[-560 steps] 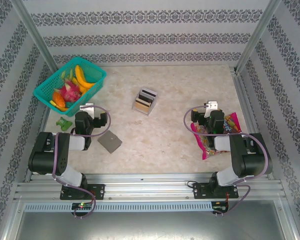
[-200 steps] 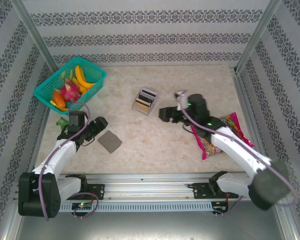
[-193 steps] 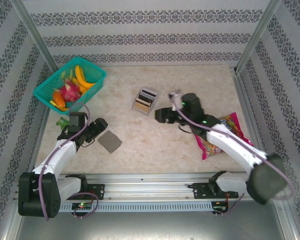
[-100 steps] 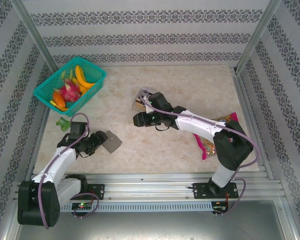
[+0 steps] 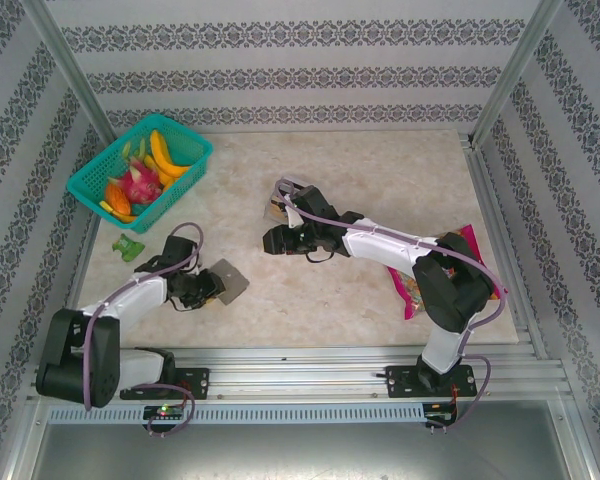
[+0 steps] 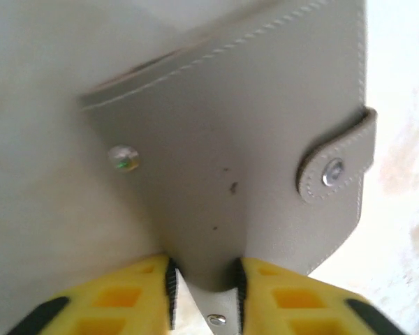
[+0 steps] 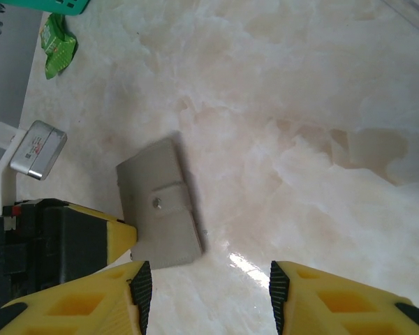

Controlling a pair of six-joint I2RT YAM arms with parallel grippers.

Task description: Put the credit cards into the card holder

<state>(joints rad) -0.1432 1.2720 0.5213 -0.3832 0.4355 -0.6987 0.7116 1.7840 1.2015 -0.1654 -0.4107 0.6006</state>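
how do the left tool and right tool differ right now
The left tool has its fingers closed on a corner of the flat grey stitched card holder; the right tool stands open, nothing between its fingers. The left is down at the holder; the right hangs above the pale marble table, apart from the holder. Both have yellow fingers.

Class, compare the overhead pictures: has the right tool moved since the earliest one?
Yes. The right tool swung left, from above the candy bag to beside the clear card tray.
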